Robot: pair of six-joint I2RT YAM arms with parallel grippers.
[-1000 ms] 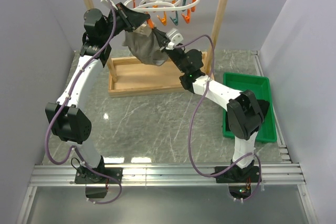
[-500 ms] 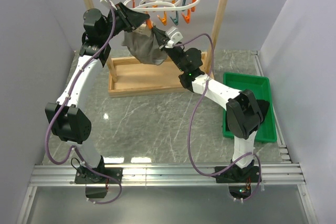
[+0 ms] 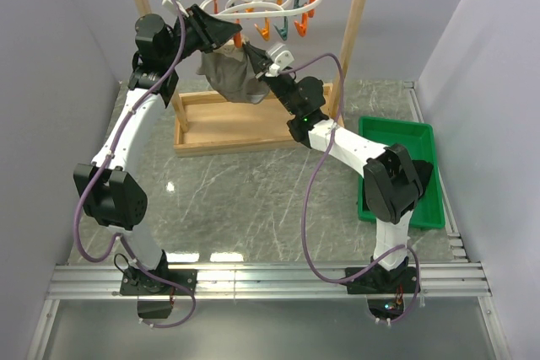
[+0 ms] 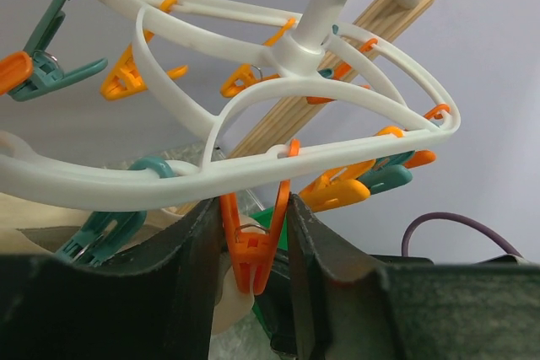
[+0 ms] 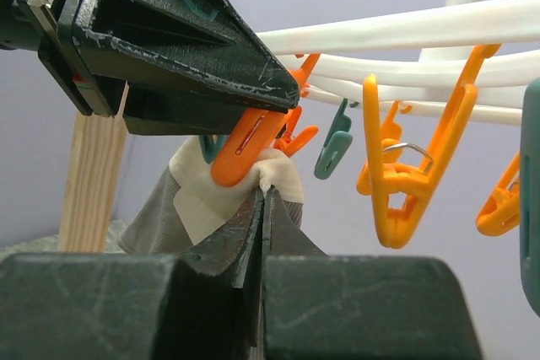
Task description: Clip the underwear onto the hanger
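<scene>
Left arm (image 3: 126, 128) stood tall from its base, elbow out left, forearm steep, wrist bent right, putting the left gripper (image 4: 251, 212) just under the hanger (image 4: 211, 176) rim. Jaws part-open w/ an orange pin (image 5: 249, 145) btwn the fingers, just beside its sides. Pin's tip bit the beige waistband (image 5: 202, 200). Right arm (image 3: 346, 145) reached up & left from a folded elbow by the green tray (image 3: 422, 137). Right gripper (image 5: 263, 196) was fully closed, pinching the waistband edge next to that pin. The underwear (image 3: 232, 77) sagged btwn both grippers, in front of the wooden rack (image 3: 359, 31).
</scene>
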